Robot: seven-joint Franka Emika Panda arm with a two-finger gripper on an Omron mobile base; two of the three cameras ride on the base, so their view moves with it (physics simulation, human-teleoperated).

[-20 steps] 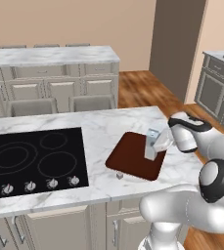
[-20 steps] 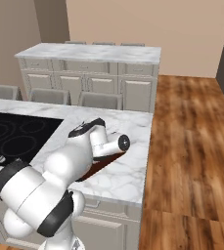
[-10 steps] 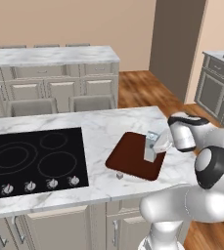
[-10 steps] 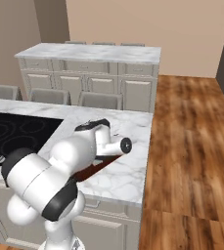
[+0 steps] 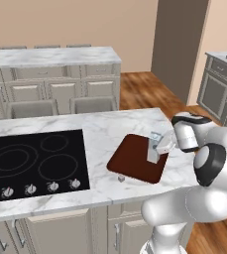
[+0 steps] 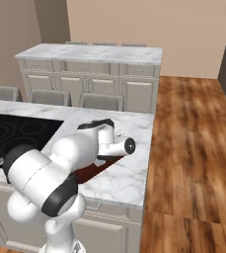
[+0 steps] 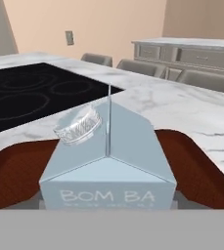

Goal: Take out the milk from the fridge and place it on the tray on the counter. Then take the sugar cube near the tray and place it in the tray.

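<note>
Standing on the tray (image 5: 132,158), milk (image 5: 154,149) sits at jaws of unclear state.

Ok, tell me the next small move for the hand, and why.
Probably open the hand and let go: the milk stands upright on the tray, close in front of the hand's camera, so that step looks done. The sugar cube lies on the counter just off the tray's near edge, waiting.

base views flank counter (image 5: 110,126), hand view close
</note>
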